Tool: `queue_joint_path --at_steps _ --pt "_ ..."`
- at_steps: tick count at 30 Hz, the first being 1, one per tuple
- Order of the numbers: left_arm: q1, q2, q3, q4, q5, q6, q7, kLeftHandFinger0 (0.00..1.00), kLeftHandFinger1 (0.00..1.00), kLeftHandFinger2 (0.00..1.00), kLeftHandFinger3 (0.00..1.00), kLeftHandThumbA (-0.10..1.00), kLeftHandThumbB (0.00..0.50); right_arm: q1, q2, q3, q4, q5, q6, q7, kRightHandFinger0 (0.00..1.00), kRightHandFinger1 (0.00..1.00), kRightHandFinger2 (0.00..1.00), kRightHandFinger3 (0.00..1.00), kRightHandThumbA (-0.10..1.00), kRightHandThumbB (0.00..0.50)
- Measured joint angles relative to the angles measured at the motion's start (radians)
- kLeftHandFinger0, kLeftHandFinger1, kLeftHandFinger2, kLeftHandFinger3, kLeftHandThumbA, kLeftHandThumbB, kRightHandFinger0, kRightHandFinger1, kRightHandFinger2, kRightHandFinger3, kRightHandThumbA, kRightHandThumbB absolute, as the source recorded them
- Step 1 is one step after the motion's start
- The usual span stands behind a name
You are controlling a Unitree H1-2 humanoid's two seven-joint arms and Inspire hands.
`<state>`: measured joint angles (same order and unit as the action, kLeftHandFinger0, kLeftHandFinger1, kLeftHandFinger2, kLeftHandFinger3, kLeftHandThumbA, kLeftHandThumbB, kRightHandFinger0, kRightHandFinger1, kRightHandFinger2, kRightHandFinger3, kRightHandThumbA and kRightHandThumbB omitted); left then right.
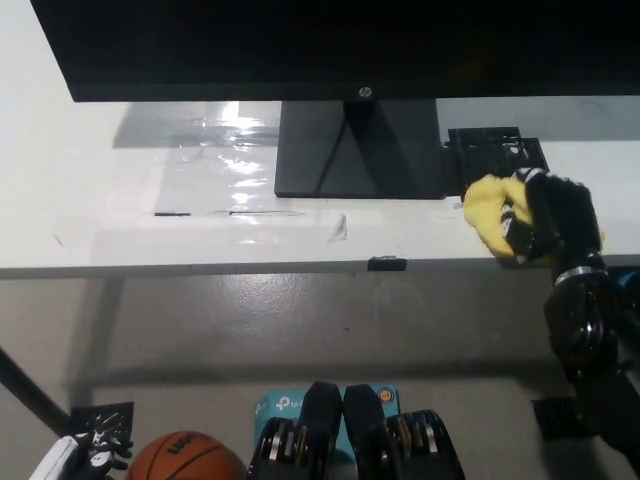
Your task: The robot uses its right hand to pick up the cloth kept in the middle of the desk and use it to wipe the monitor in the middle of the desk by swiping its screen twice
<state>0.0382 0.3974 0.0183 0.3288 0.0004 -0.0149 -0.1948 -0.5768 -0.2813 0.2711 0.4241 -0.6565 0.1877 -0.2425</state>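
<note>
A yellow cloth (489, 212) lies on the white desk (120, 210) to the right of the monitor's stand, close to the front edge. My black right hand (553, 218) covers the cloth's right part, fingers curled into it. The black monitor (330, 45) spans the top of the head view, with its stand (358, 150) at the desk's middle. My white left hand (85, 452) rests at the lower left, below the desk; its fingers are too small to read.
Flat black tape patches are stuck on the desk just behind the cloth. An orange basketball (185, 460) and a teal box (268, 408) lie on the floor below the desk's front edge (300, 266).
</note>
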Motion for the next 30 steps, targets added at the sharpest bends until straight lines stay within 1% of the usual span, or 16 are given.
queue_joint_path --at_steps 2,6,10,13,14,16,17,20,22,24,25,26,27,28,29,30 --pt "0.003 0.000 0.000 0.000 0.000 0.000 -0.001 0.51 0.58 0.68 0.77 0.49 0.321 0.005 0.030 -0.073 -0.044 0.037 -0.028 -0.020 0.00 0.07 0.42 0.10 -0.10 0.008" --pt "0.014 0.000 -0.001 -0.001 0.001 -0.001 -0.001 0.51 0.58 0.68 0.78 0.50 0.316 -0.007 0.049 -0.162 -0.099 0.070 -0.066 -0.054 0.00 0.13 0.55 0.15 -0.10 0.000" --pt "0.029 0.000 -0.003 0.000 0.004 -0.002 -0.001 0.52 0.58 0.71 0.80 0.52 0.296 -0.051 0.051 -0.241 -0.137 0.096 -0.098 -0.088 0.00 0.12 0.53 0.09 -0.10 0.000" --pt "0.035 0.000 -0.007 -0.001 0.011 -0.004 -0.002 0.51 0.58 0.70 0.80 0.52 0.307 -0.109 0.047 -0.283 -0.156 0.107 -0.109 -0.114 0.00 0.08 0.49 0.06 -0.10 0.010" --pt "0.035 0.000 -0.008 -0.001 0.013 -0.005 -0.002 0.50 0.57 0.69 0.79 0.52 0.308 -0.129 0.045 -0.294 -0.164 0.109 -0.114 -0.123 0.00 0.07 0.49 0.06 -0.10 0.024" --pt "0.036 0.000 -0.008 -0.001 0.018 -0.006 -0.002 0.49 0.56 0.68 0.79 0.52 0.304 -0.161 0.044 -0.309 -0.165 0.112 -0.124 -0.138 0.00 0.03 0.40 0.02 -0.10 0.075" --pt "0.037 0.000 -0.008 -0.001 0.019 -0.007 -0.002 0.49 0.56 0.68 0.79 0.52 0.304 -0.174 0.044 -0.313 -0.161 0.113 -0.128 -0.144 0.00 0.02 0.39 0.02 -0.10 0.082" --pt "0.038 0.000 -0.008 -0.001 0.022 -0.010 -0.002 0.49 0.55 0.67 0.78 0.51 0.315 -0.217 0.042 -0.323 -0.147 0.113 -0.136 -0.165 0.00 0.01 0.39 0.03 -0.10 0.101" --pt "0.039 0.000 -0.008 -0.001 0.023 -0.011 -0.002 0.47 0.55 0.66 0.76 0.50 0.324 -0.241 0.041 -0.323 -0.123 0.111 -0.135 -0.175 0.00 0.01 0.40 0.04 -0.10 0.133" --pt "0.040 0.000 -0.007 -0.001 0.023 -0.012 -0.002 0.46 0.53 0.65 0.76 0.49 0.321 -0.261 0.041 -0.322 -0.092 0.108 -0.134 -0.185 0.00 0.01 0.39 0.04 -0.10 0.145" --pt "0.041 0.000 -0.006 -0.001 0.023 -0.013 -0.003 0.46 0.53 0.64 0.76 0.49 0.327 -0.273 0.041 -0.319 -0.074 0.104 -0.129 -0.191 0.00 0.01 0.40 0.08 -0.10 0.127" --pt "0.041 0.000 -0.006 -0.002 0.023 -0.013 -0.003 0.46 0.53 0.64 0.76 0.49 0.325 -0.281 0.040 -0.315 -0.060 0.097 -0.118 -0.193 0.00 0.04 0.41 0.21 -0.10 0.106" --pt "0.042 0.000 -0.006 -0.002 0.023 -0.013 -0.003 0.46 0.52 0.64 0.76 0.49 0.330 -0.289 0.039 -0.306 -0.052 0.086 -0.094 -0.192 0.00 0.08 0.44 0.25 -0.10 0.164" --pt "0.043 0.000 -0.006 -0.002 0.023 -0.014 -0.003 0.46 0.52 0.64 0.76 0.49 0.324 -0.297 0.038 -0.299 -0.045 0.078 -0.076 -0.189 0.00 0.08 0.41 0.23 -0.10 0.191" --pt "0.043 0.000 -0.006 -0.002 0.023 -0.014 -0.003 0.47 0.52 0.64 0.76 0.49 0.324 -0.310 0.035 -0.284 -0.027 0.066 -0.053 -0.185 0.00 0.08 0.40 0.23 -0.10 0.184" --pt "0.043 0.000 -0.006 -0.002 0.023 -0.014 -0.003 0.47 0.53 0.65 0.77 0.48 0.323 -0.323 0.031 -0.269 -0.006 0.058 -0.035 -0.180 0.00 0.11 0.42 0.13 -0.10 0.175"
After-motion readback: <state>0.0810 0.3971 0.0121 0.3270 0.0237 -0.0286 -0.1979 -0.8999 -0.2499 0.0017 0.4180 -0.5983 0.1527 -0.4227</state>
